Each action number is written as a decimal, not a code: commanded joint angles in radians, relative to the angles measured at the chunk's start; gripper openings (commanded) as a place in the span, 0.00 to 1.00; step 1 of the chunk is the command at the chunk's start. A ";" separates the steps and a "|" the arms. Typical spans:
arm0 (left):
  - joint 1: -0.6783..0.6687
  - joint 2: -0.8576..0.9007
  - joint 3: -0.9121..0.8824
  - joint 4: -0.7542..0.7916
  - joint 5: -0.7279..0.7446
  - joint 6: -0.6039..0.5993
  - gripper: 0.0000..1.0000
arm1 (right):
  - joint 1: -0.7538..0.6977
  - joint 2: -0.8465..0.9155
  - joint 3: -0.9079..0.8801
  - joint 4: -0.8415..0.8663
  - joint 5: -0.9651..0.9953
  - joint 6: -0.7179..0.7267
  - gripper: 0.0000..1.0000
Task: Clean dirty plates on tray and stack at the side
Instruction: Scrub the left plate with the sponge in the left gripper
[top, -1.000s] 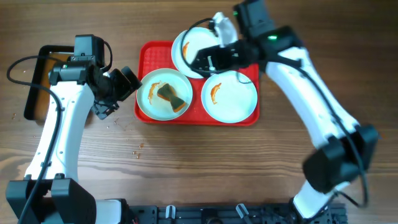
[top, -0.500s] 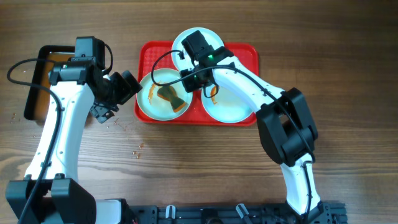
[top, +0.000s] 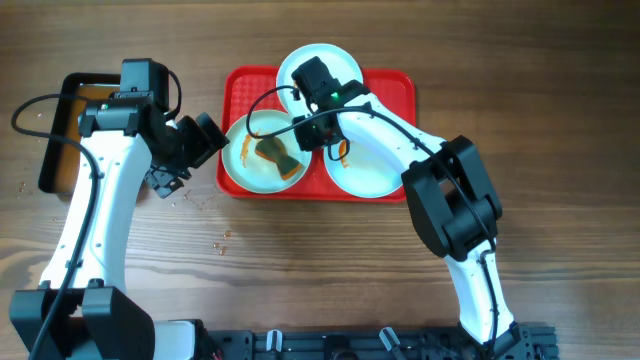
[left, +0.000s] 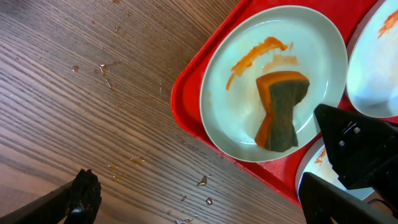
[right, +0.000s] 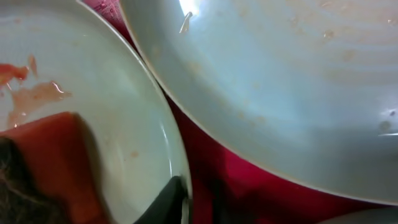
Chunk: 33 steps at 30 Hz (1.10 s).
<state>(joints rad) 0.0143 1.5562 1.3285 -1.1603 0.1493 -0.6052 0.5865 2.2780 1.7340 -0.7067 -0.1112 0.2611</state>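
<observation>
Right gripper (top: 312, 128) sat low at the right rim of the near-left plate (top: 240, 160), one dark fingertip (right: 169, 198) just inside that rim; whether it was clamped there could not be told. An orange-and-green sponge (top: 275, 152) lay on this plate beside an orange smear (left: 258, 53). The near-right plate (top: 375, 165) and the far plate (top: 325, 60) shared the red tray (top: 400, 85). Left of the tray, the left gripper (top: 188, 155) stood wide open above the wooden table (top: 300, 260).
</observation>
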 joint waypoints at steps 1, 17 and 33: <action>-0.027 0.003 -0.003 -0.001 -0.009 -0.009 0.79 | 0.000 0.029 -0.014 0.002 -0.005 0.000 0.06; -0.227 0.173 -0.166 0.406 0.048 -0.196 0.86 | 0.000 0.029 -0.014 0.002 -0.152 0.009 0.04; -0.266 0.356 -0.166 0.584 0.033 -0.245 0.29 | 0.000 0.029 -0.014 0.007 -0.151 0.008 0.04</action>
<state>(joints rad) -0.2443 1.8896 1.1713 -0.5781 0.1917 -0.8482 0.5816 2.2784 1.7283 -0.7006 -0.2302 0.2687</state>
